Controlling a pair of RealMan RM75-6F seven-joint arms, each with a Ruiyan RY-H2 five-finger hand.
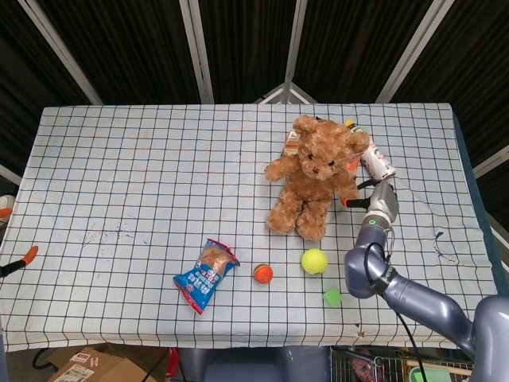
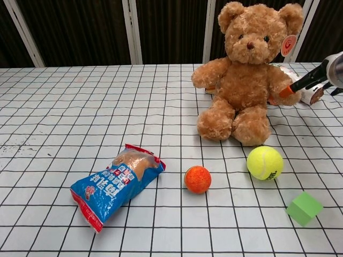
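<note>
One orange-tipped finger of our right hand touches the teddy bear's arm; the hand's fingers are spread apart. The bear sits upright near the far right of the table. A bottle lies behind it, partly hidden. In front lie a tennis ball, an orange ball, a green cube and a snack bag. Only two fingertips of our left hand show at the table's left edge.
</note>
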